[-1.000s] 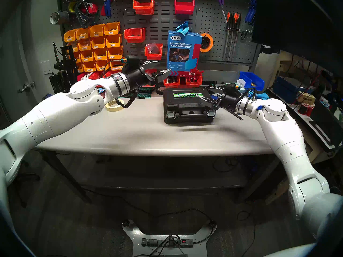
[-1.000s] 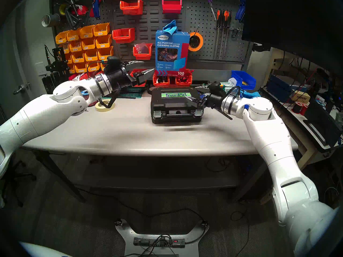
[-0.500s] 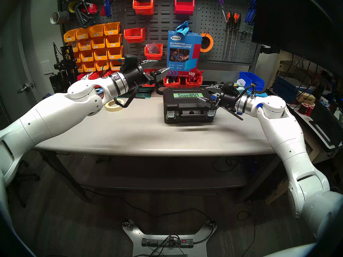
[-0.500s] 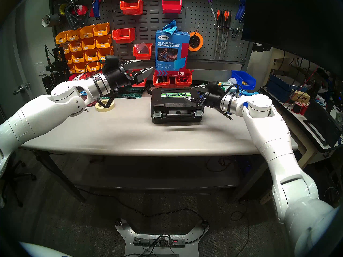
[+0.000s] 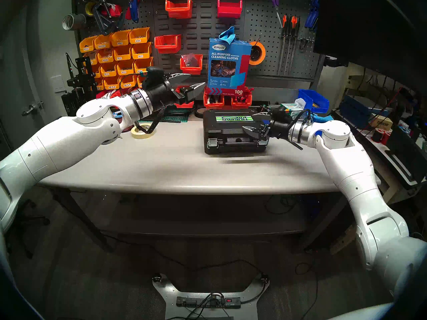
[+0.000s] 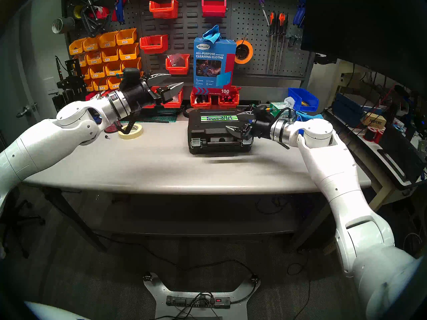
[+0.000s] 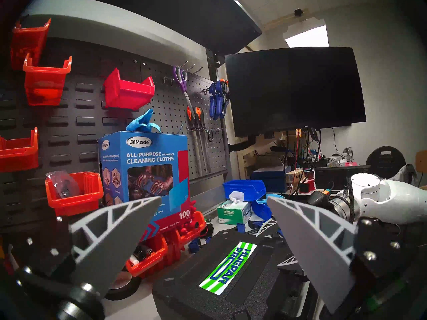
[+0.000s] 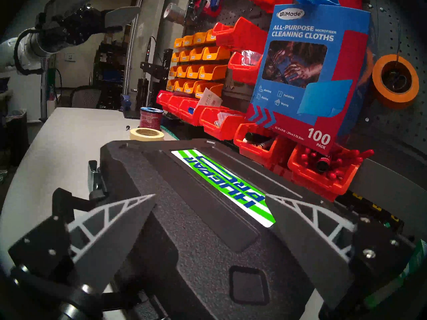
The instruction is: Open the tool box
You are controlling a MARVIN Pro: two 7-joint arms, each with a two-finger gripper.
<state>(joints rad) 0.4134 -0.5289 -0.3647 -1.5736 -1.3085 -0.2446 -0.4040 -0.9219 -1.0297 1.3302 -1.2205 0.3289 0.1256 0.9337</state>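
The tool box point(image 5: 231, 133) is a black case lying flat mid-table, its lid down and its green-and-white sticker point(image 5: 233, 118) on top. A silver latch point(image 5: 212, 143) shows at its front left; the front right one shows just below my right gripper. My right gripper point(image 5: 254, 122) hovers open just over the right part of the lid point(image 8: 161, 174), one finger toward each long edge, holding nothing. My left gripper point(image 5: 196, 79) is open and empty in the air, up and to the left of the case point(image 7: 184, 296), pointing toward it.
A blue cleaning-cloths box point(image 5: 228, 63) stands on red bins point(image 5: 227, 99) right behind the case. A masking tape roll point(image 5: 142, 131) lies left under my left forearm. A tissue box point(image 5: 292, 108) and blue bin point(image 5: 314, 100) sit back right. A pegboard walls the back.
My right gripper has moved slightly left and down, still over the right part of the lid. My left arm has barely moved. Both stay open.
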